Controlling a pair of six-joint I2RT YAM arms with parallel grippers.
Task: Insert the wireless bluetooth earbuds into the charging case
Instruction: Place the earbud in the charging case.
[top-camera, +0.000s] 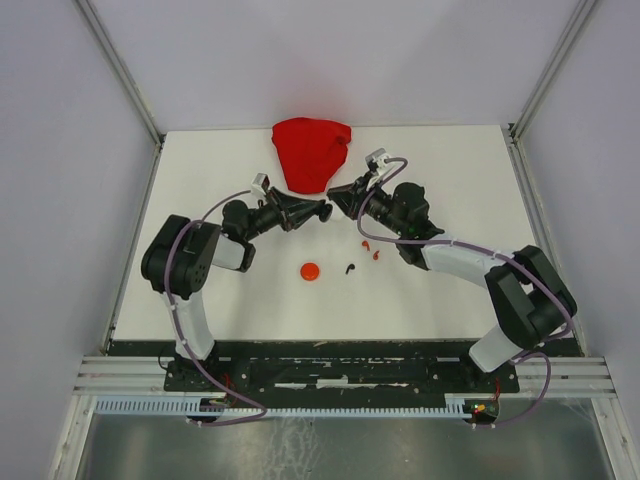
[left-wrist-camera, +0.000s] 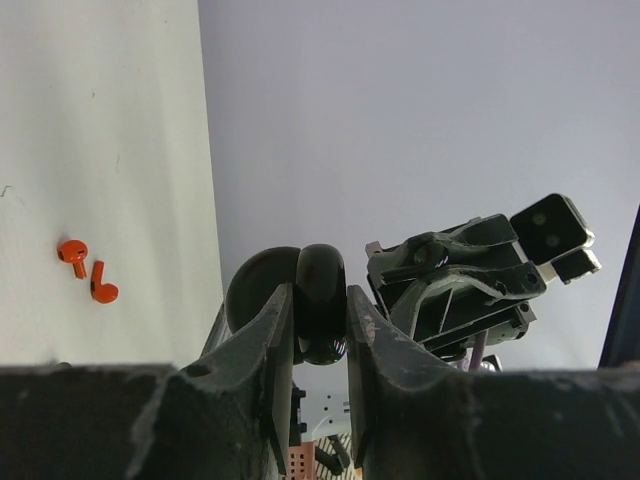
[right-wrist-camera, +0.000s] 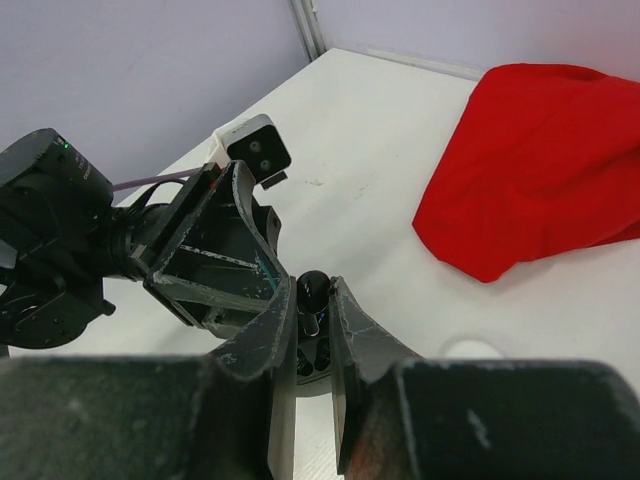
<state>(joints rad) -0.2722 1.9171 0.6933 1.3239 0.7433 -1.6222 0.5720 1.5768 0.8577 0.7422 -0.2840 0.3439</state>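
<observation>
**A:** The left gripper (left-wrist-camera: 318, 305) is closed narrow on the black charging case (left-wrist-camera: 322, 270). It holds the case on edge in the air over the middle of the table (top-camera: 450, 180), just on the near side of the red cloth (top-camera: 312, 152) at the far edge.

**B:** And the right gripper (right-wrist-camera: 312, 300)?

**A:** Nearly closed as well. It pinches a small dark piece, by its look a black earbud (right-wrist-camera: 314, 288), and its tips are almost against the left one's.

**B:** So the step in hand is seating that bud in the case, in mid-air?

**A:** That's my reading. The rest looks untouched: a second black earbud (top-camera: 350, 268) lies on the table a little toward the near edge, the red earbuds (top-camera: 371, 249) sit together just right of it, and the red case (top-camera: 310, 271) sits to its left.

**B:** What does the next move call for?

**A:** Alignment more than force — the bud has to go stem-first into its own socket. I can't tell from either wrist view how far the lid stands open or which socket faces the right arm. I'd judge a short, slow push, with the left arm holding steady and the release only once the bud sits flush. A skewed entry could flick the bud out onto the table.
</observation>
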